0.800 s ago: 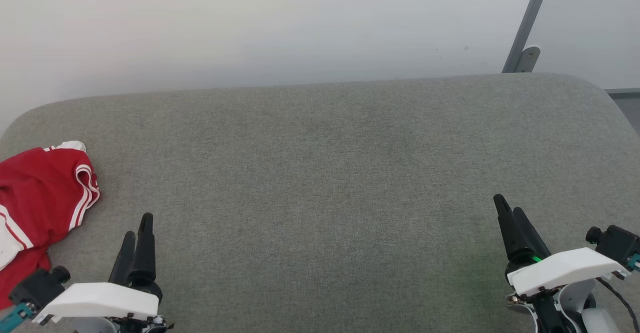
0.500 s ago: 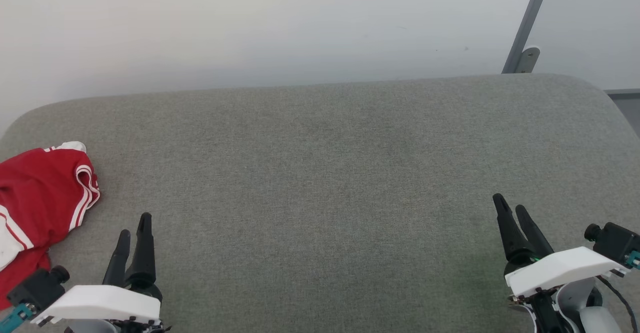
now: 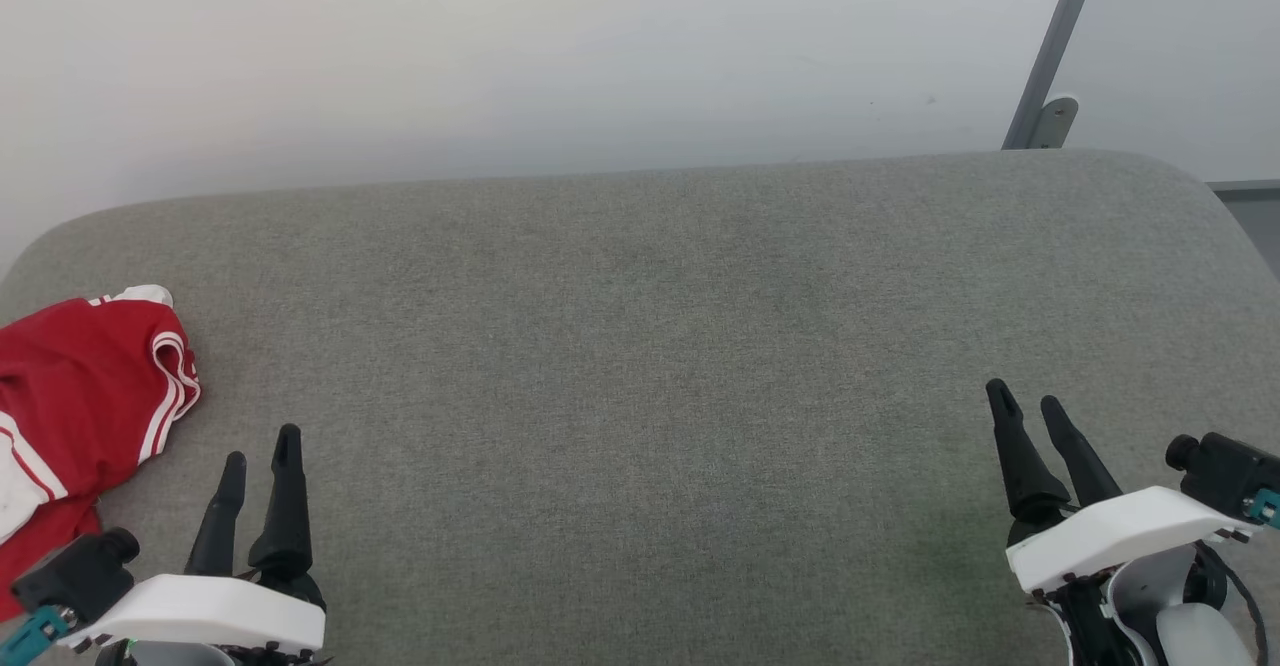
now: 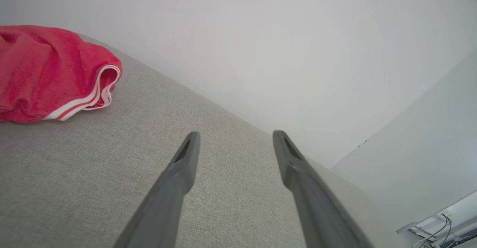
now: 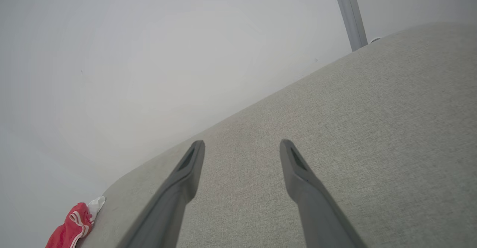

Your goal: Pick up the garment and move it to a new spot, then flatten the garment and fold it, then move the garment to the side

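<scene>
Garment [image 3: 85,386], bright red with white-striped trim, crumpled at left edge of grey padded bench [image 3: 640,346]; left pincer [image 3: 261,444] near it, spread, empty; right pincer [image 3: 1024,395] well apart, spread, empty.

The right gripper [image 5: 242,145] hangs over the grey fabric worktop [image 5: 372,121], jaws spread and empty. The red garment [image 5: 70,225] lies at eight o'clock near the worktop's corner; a grey post [image 5: 348,13] stands at one o'clock.

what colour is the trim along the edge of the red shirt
White-red-white stripes on the garment, clearest in the left wrist view.
</scene>
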{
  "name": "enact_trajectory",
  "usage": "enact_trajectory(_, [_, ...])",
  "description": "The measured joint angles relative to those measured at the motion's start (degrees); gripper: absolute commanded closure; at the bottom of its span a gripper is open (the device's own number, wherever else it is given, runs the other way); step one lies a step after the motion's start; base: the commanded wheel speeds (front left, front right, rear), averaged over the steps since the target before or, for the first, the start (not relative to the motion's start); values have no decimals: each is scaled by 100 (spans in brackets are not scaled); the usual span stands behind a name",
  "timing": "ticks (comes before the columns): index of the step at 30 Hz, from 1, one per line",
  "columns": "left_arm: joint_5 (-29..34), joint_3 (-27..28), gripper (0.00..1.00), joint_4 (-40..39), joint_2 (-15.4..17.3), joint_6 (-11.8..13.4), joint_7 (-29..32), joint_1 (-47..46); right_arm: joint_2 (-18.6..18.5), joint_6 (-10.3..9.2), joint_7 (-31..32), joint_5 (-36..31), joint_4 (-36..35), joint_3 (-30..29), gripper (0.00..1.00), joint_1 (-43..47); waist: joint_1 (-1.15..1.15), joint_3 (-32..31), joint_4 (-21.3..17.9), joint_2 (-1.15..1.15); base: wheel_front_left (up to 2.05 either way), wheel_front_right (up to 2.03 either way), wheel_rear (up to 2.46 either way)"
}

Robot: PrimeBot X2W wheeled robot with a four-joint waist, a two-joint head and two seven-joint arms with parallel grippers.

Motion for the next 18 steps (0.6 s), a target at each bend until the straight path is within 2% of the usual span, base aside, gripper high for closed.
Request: enact_trajectory(18, [903,-148,0,-99,165,-48,-248,112,-52,0,-101,-823,-127,75,0,-4,0,-27,6,0,0,0,0])
